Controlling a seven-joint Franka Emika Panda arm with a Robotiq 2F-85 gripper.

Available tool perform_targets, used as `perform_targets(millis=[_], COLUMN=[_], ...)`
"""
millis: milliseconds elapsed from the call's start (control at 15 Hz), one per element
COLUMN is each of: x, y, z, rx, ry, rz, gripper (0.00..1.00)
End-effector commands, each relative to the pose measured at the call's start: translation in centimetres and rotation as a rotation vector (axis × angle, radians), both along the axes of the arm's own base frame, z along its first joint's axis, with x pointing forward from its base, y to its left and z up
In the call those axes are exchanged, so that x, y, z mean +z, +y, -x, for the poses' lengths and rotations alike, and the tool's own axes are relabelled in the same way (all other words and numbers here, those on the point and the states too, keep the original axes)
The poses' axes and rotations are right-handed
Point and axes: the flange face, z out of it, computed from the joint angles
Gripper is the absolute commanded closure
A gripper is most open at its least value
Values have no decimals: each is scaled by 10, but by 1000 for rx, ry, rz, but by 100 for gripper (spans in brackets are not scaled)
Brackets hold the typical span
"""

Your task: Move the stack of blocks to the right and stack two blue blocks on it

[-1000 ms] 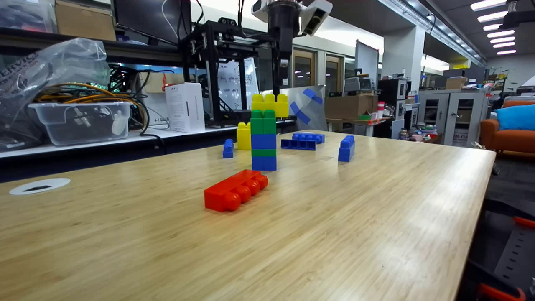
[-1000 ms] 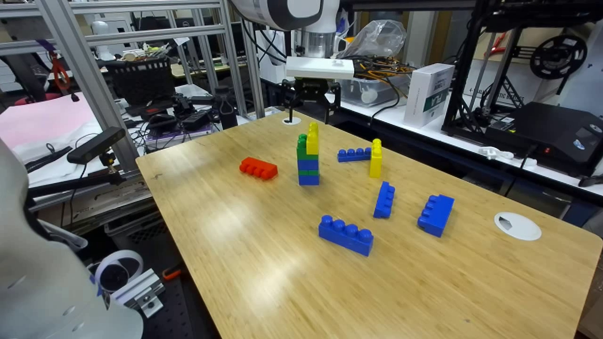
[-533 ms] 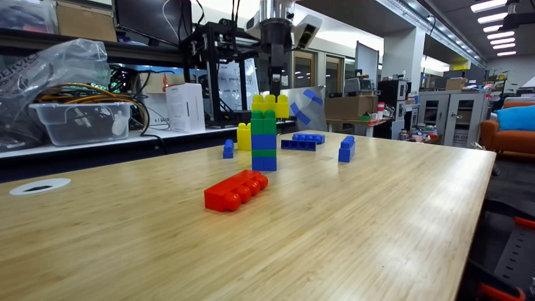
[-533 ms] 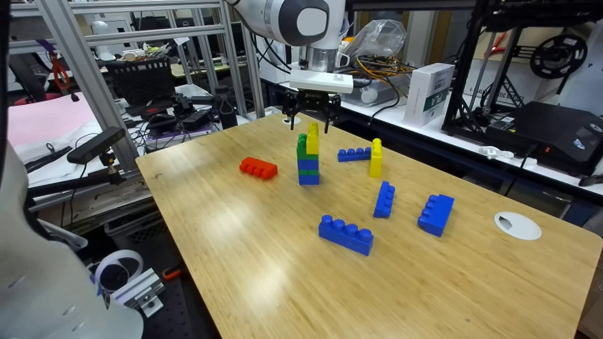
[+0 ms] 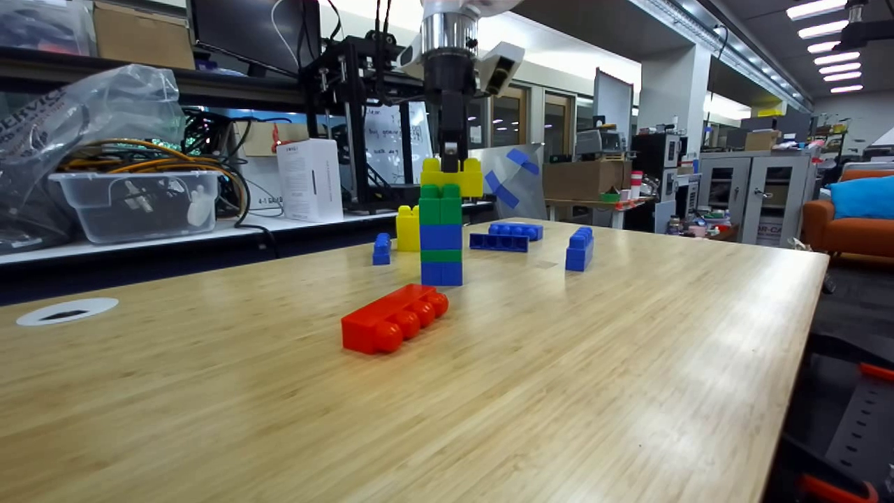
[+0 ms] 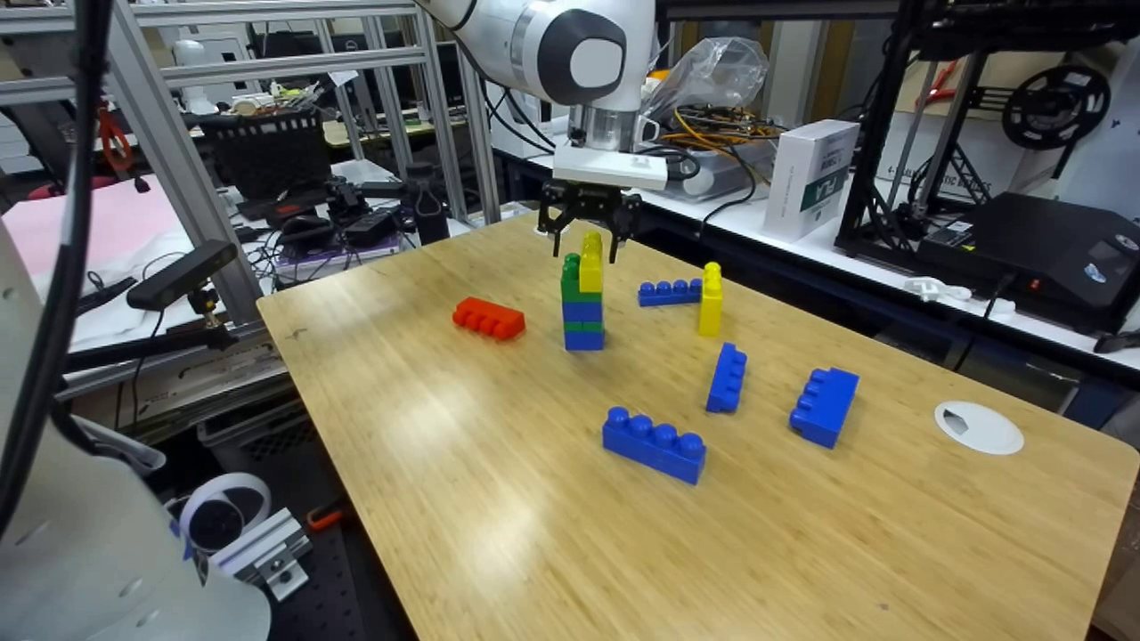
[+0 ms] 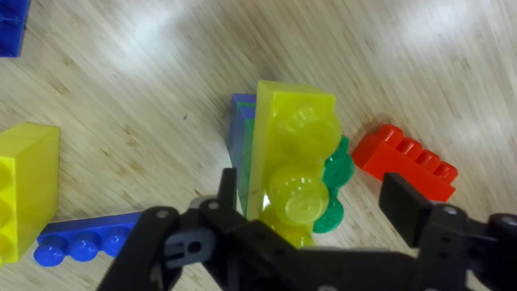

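Stack of blocks (image 6: 583, 303) upright on counter (image 6: 802, 534), near red brick (image 6: 489, 318). Jaws spread, straddling stack's yellow brick (image 7: 297, 133). Best lower straight, likely down to green brick (image 6: 570, 278), then squeeze gently; yellow alone might pull off.

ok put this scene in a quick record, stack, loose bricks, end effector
Stack: upright on the table; going up blue, green, blue, green, with a yellow brick on top
Loose blue bricks: four; two studs up, two on their sides
Loose yellow brick: studs up, beside one blue brick
Red brick: on its side
End effector: open, not gripping; stack's top between its jaws in the wrist view
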Motion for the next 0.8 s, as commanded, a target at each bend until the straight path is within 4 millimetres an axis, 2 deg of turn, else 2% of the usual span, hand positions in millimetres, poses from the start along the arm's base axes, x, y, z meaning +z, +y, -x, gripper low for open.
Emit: perform_targets(millis=[0,467,733], x=[1,2,6], y=[0,-9,-18], z=[-6,-4,-3], rx=[6,42,49], ry=[-6,-4,-10], rz=[24,64,88], gripper=[40,89,90])
